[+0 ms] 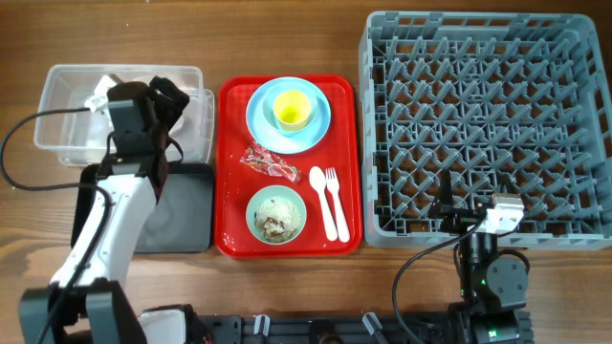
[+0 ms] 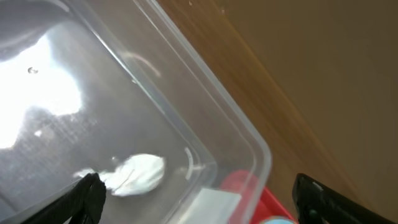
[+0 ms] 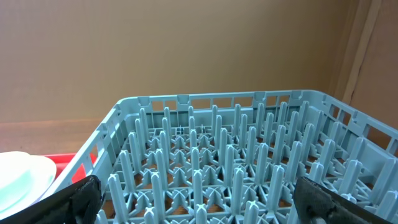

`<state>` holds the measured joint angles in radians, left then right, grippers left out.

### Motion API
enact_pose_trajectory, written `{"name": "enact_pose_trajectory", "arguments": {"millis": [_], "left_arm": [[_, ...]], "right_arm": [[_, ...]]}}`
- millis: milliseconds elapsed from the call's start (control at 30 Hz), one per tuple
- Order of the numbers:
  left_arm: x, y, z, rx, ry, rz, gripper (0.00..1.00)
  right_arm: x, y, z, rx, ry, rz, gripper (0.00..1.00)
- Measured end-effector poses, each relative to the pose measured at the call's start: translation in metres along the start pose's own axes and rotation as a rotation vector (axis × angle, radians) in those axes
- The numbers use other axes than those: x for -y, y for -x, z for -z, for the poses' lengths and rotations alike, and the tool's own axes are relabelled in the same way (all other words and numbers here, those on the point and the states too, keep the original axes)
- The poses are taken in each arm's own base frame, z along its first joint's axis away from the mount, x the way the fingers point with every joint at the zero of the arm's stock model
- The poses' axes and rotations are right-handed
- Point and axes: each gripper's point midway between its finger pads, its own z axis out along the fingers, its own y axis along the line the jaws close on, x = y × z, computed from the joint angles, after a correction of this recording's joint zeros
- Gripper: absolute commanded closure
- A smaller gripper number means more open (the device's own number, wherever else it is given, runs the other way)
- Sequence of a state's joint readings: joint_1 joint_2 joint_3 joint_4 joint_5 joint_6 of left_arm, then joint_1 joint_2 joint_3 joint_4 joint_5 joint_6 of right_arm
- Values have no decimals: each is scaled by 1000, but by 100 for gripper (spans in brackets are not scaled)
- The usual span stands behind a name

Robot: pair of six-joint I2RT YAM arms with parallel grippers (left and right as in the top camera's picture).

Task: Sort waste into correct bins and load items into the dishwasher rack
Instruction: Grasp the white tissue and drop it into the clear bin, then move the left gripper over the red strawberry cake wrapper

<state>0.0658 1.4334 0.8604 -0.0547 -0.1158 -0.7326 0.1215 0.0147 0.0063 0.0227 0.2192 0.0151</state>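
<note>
My left gripper (image 1: 158,96) (image 2: 199,200) hangs open over the clear tub (image 1: 57,115) (image 2: 186,93). A crumpled white tissue (image 2: 140,174) (image 1: 99,96) lies loose on the tub's floor, near one fingertip and not held. On the red tray sit a light-blue plate (image 1: 311,129) carrying a yellow cup (image 1: 292,108), a red wrapper (image 1: 270,162), a pale-green bowl (image 1: 276,214) with rice scraps, a white spoon (image 1: 320,196) and a fork (image 1: 335,196). My right gripper (image 1: 469,203) (image 3: 199,202) stands open and empty at the near edge of the grey dishwasher rack (image 1: 488,124) (image 3: 249,155).
The black tray (image 1: 186,215) lies just in front of the clear tub, partly under my left arm. The red serving tray (image 1: 229,191) sits between the bins and the rack. Cables trail along the table's left and front edges.
</note>
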Motion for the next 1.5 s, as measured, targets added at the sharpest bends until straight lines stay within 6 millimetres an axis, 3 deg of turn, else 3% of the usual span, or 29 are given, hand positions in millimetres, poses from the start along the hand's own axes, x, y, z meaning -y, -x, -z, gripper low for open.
{"name": "enact_pose_trajectory", "arguments": {"millis": [133,200,300,467,633,800,1033,1500], "left_arm": [[24,-1,31,-76,-68,-23,49],[40,-6,54,-120,-121,-41,50],[55,-34,88,-228,-163,-88,47],[52,-113,107,-456,-106,-223,42],[42,-173,94,-564,-1,-363,41],[31,-203,64,-598,79,-395,40],[10,-225,39,-632,165,-411,36],[11,-234,26,-636,156,-404,37]], "right_arm": [[0,0,0,0,0,0,0],[0,0,0,0,0,0,0],[0,0,0,0,0,0,0],[0,0,0,0,0,0,0],[0,0,0,0,0,0,0],[0,0,0,0,0,0,0],[0,0,0,0,0,0,0],[0,0,0,0,0,0,0]]}}
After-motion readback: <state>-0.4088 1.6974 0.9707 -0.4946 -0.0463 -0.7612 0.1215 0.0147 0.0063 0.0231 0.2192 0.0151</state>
